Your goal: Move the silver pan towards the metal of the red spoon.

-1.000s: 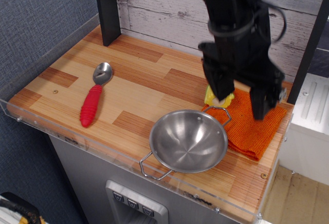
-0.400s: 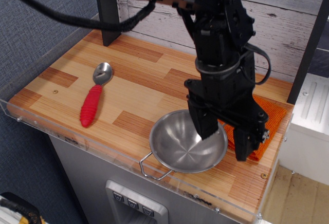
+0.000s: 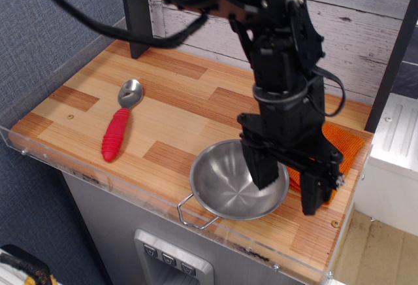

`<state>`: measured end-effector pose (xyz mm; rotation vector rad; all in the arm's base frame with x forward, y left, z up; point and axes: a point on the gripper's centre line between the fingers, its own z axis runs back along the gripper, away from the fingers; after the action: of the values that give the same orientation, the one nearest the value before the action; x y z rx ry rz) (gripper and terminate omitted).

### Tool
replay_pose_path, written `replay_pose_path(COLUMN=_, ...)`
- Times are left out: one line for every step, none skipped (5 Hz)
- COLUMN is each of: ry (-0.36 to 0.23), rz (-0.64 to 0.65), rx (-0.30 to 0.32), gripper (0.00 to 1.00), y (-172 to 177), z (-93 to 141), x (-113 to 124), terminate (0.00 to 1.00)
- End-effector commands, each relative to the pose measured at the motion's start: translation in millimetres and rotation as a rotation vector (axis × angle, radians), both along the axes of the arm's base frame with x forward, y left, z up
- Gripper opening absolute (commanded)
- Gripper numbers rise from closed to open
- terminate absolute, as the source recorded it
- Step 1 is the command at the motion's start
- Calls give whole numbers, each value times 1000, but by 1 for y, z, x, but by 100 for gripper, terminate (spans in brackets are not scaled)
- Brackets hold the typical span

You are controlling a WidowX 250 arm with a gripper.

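Two black fingers of the gripper [image 3: 285,185] are spread open, dropped since a second ago to straddle the right rim of the one shiny round silver pan [image 3: 236,180], near-right. No grasp made yet. One red-handled metal-bowled spoon [image 3: 121,125] is seen far-left, well apart.
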<state>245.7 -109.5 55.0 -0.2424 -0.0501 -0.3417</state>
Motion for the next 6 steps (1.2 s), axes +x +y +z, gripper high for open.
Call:
replay_pose_path(ry=40, rz=-29, rx=6, gripper=100, y=-4, z=-16, x=-4, terminate=0)
replay_pose_path(ry=61, rz=-30, rx=11, gripper=100, y=-3, z=-24, x=-6, terminate=0)
replay_pose_path(ry=84, rz=-19, rx=10, gripper=100, y=-2, z=-32, x=-8, terminate=0)
replay_pose_path(ry=67, rz=-14, rx=15, gripper=0, y=-2, z=-32, x=-9, terminate=0)
replay_pose_path(ry=58, rz=-19, rx=19, gripper=0, y=-2, z=-30, x=-9, terminate=0)
replay_pose_path(ry=52, rz=-24, rx=23, gripper=0, y=-3, z=-29, x=-9, terminate=0)
